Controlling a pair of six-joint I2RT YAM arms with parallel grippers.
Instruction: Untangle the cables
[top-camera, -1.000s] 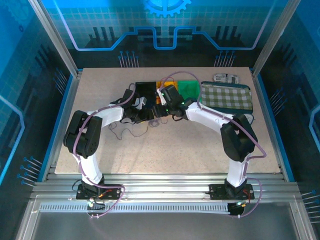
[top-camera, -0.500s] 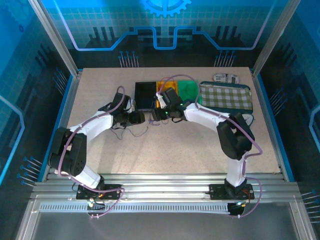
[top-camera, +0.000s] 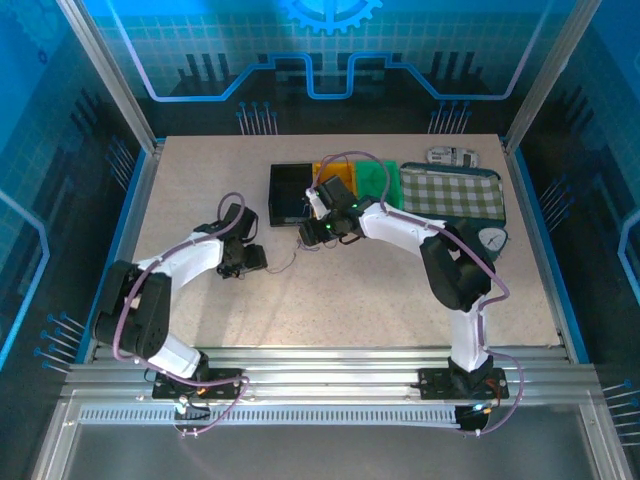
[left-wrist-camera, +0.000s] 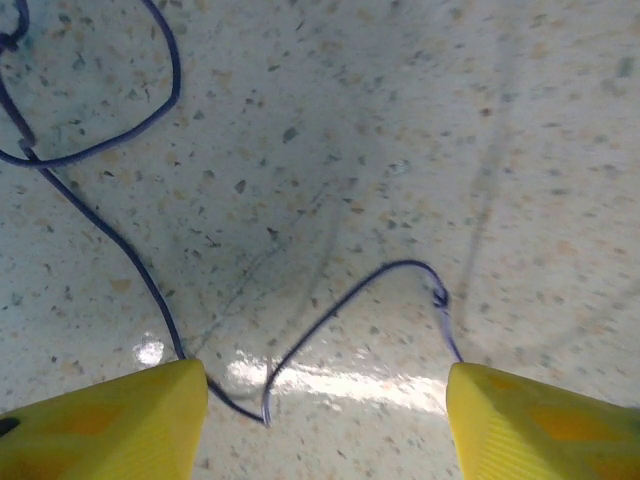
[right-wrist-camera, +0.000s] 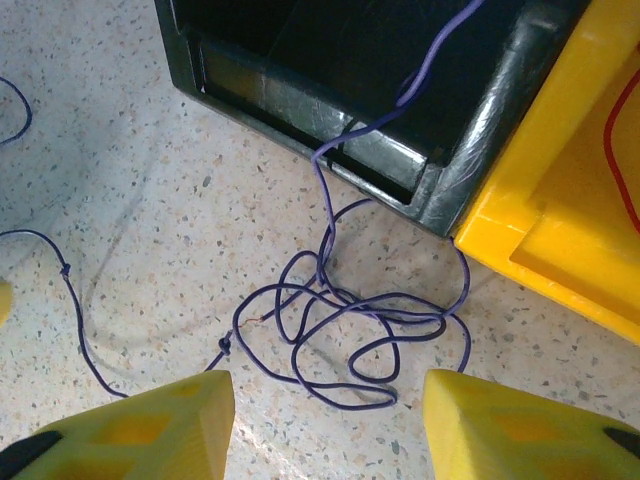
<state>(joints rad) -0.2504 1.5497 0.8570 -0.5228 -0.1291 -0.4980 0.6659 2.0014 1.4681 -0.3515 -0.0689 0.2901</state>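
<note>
yellow fingers (right-wrist-camera: 130, 425) frame the cables (right-wrist-camera: 326, 240), thin purple loops loosely tangled.

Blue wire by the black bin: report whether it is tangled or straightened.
Tangled: the blue wire lies in overlapping loops before the black bin, one strand crossing its rim.

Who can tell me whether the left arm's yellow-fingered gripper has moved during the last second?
Yes. Seen from above, the left gripper has drawn back down-left in the picture, away from the black rectangular plastic bin.
</note>
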